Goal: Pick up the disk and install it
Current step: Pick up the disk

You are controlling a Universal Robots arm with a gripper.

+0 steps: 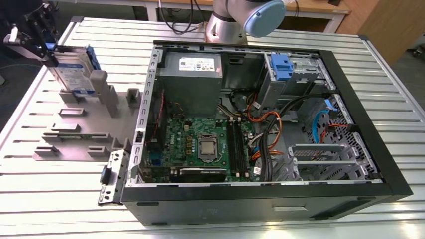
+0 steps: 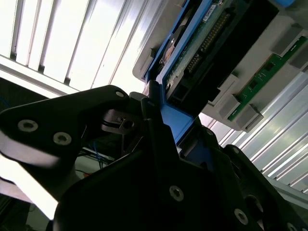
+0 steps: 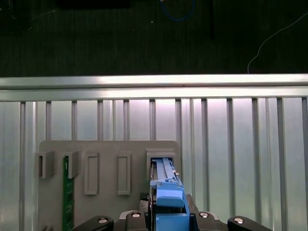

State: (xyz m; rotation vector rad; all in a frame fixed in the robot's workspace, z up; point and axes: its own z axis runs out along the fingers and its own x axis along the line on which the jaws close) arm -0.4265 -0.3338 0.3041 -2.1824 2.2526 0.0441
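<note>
Pinching with both fingers (image 2: 153,122) the blue-framed disk (image 1: 71,74), upright in the grey rack (image 1: 83,132) by the corner of the table (image 1: 59,194) at the exterior view's far left.

We log, exterior view:
- Slotted aluminium table (image 1: 59,209).
- Open black computer case (image 1: 265,201) lying flat on table.
- Inside case: green motherboard (image 1: 192,132) with processor (image 1: 208,147) near its middle; grey power supply (image 1: 189,74) with white sticker; silver drive cage (image 1: 319,162); blue latch (image 1: 281,67); orange and black cables (image 1: 265,124).
- Grey slotted fixture (image 1: 73,137) on table beside case, exterior view's left.

First wrist view: we note green memory module (image 3: 68,197) upright in fixture slot.
</note>
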